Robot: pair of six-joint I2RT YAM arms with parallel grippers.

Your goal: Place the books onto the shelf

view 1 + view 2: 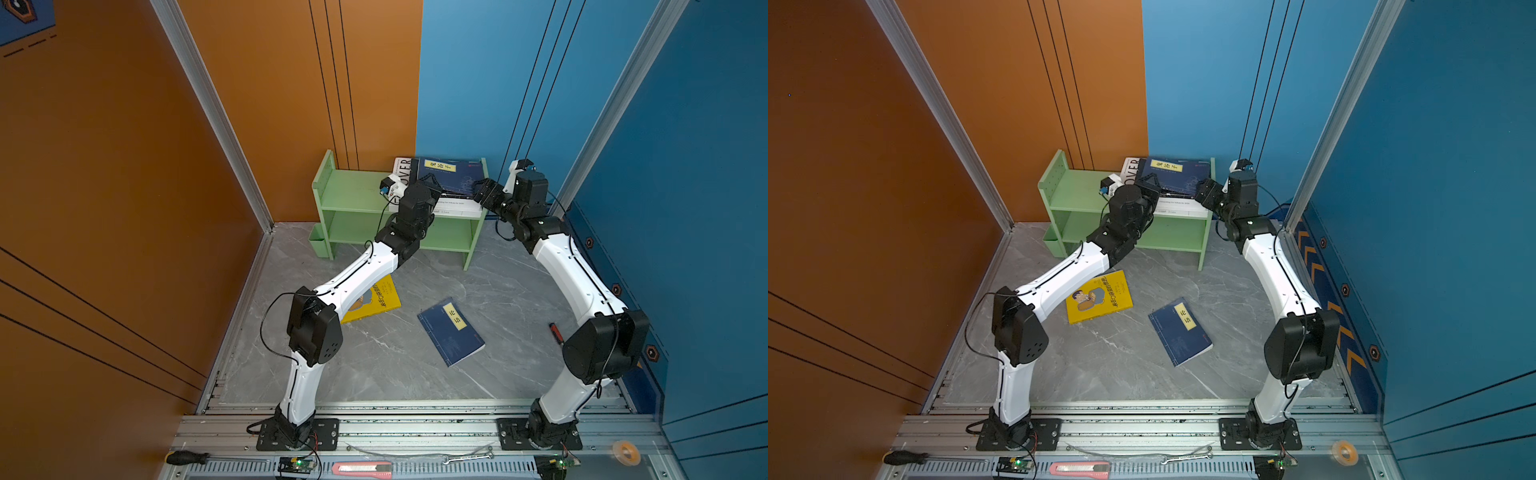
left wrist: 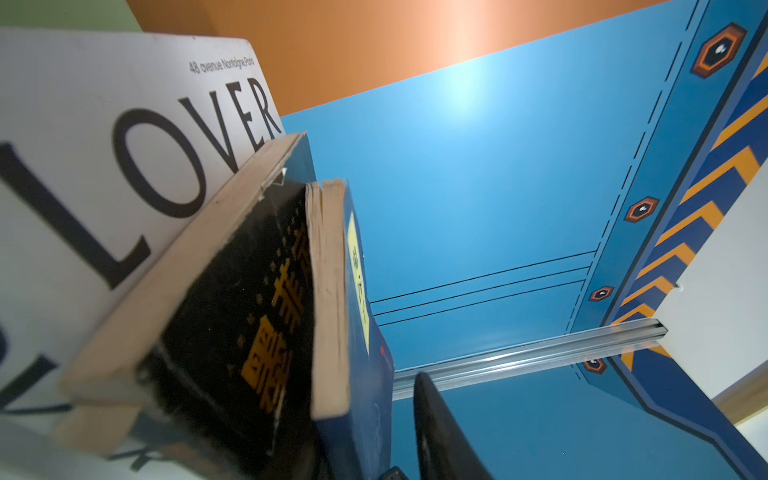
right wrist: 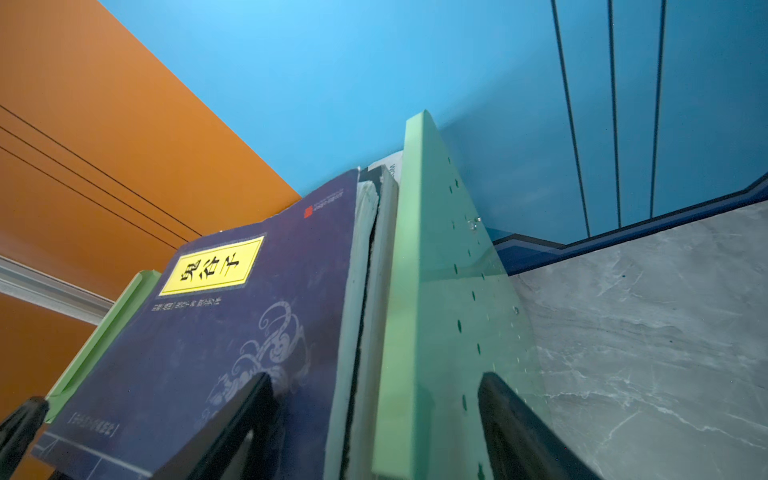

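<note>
1. In both top views, the shelf (image 1: 353, 195) stands at the back wall. My left gripper (image 1: 432, 183) and right gripper (image 1: 484, 191) flank the books stacked flat at its upper right end. The yellow book (image 1: 1100, 296) and loose navy book (image 1: 451, 330) lie on the floor.
2. Left wrist: the LOVER book (image 2: 124, 145), black book (image 2: 232, 311) and shelved navy book (image 2: 361, 332) lie stacked flat. Only one finger (image 2: 440, 424) shows, so I cannot tell that pincer's state.
3. Right wrist: the jaws are released, spread wide astride the shelf's side panel (image 3: 428, 291).
</note>
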